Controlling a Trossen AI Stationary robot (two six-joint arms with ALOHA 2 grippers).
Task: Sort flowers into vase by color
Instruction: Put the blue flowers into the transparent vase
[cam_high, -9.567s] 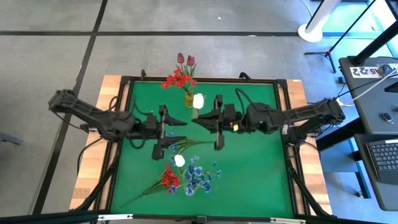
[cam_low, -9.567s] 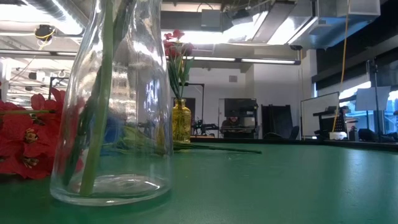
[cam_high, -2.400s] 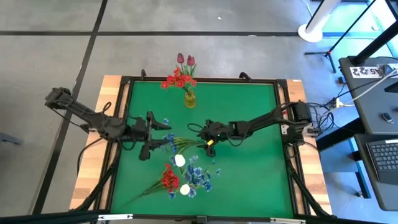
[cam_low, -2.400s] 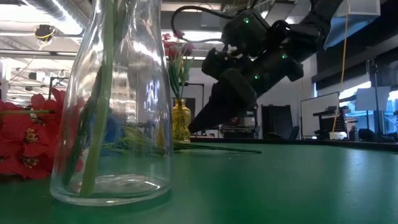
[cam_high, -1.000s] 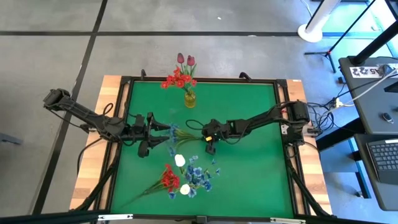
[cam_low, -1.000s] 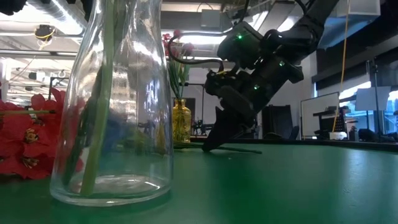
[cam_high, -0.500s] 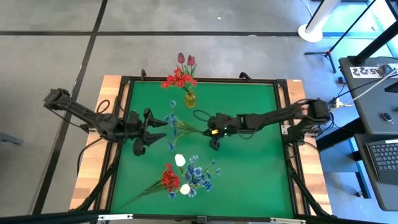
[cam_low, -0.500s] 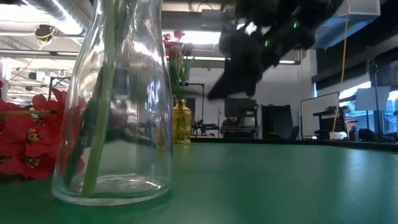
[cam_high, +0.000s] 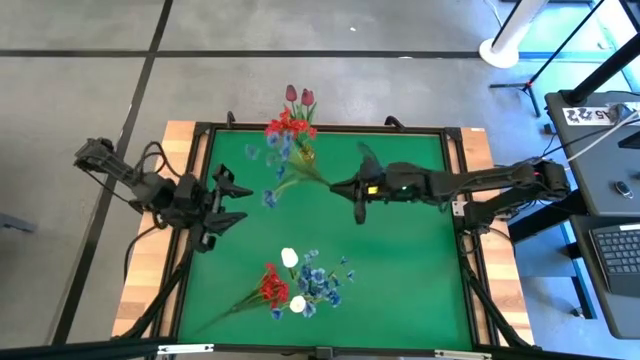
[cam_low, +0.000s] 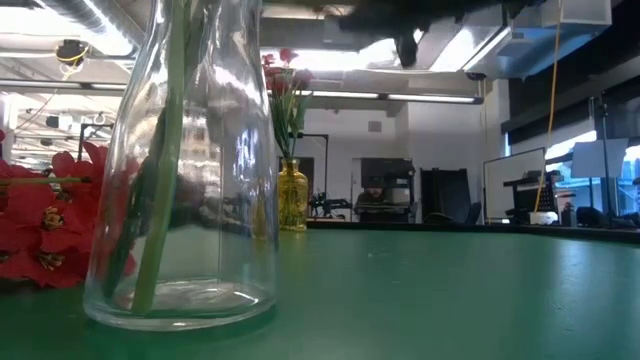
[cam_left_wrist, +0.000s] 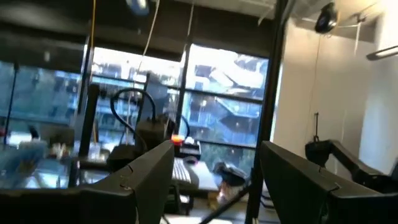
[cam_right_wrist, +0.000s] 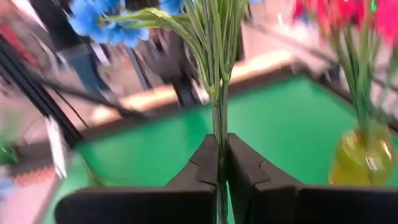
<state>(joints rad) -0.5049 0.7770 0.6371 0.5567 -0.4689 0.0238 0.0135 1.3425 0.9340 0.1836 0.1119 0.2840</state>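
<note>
My right gripper (cam_high: 347, 187) hangs over the middle of the green table, shut on a blue spray (cam_high: 270, 170) whose blossoms (cam_right_wrist: 106, 17) spread beside the yellow vase (cam_high: 303, 156). That vase (cam_right_wrist: 364, 158) holds red clusters (cam_high: 285, 127) and dark pink tulip buds (cam_high: 298, 95). My left gripper (cam_high: 226, 199) is open at the table's left, touching nothing. A heap of red (cam_high: 272, 287), blue (cam_high: 316, 284) and white (cam_high: 289, 258) flowers lies on the table's near half. A clear glass vase (cam_low: 185, 170) stands right before the low camera with a green stem inside. My right gripper pinches the blue spray's green stem (cam_right_wrist: 219, 163) at its lower end between the two fingers (cam_right_wrist: 202, 163). The fingers come level from the table's right and lie along the stem. The spray is lifted clear of the table, sticking out past the fingertips toward the left.
The table has a raised black frame (cam_high: 320, 128) around the green mat. The yellow vase stands by the far edge, close to the held blossoms. Red flowers (cam_low: 40, 225) lie left of the glass vase. Bare mat lies on the right half (cam_high: 410, 270).
My right gripper has risen from the mat and moved toward the far edge, lifting the blue spray clear and carrying its blossoms up beside the yellow vase. My left gripper has drawn back toward the table's left edge, away from the blossoms.
</note>
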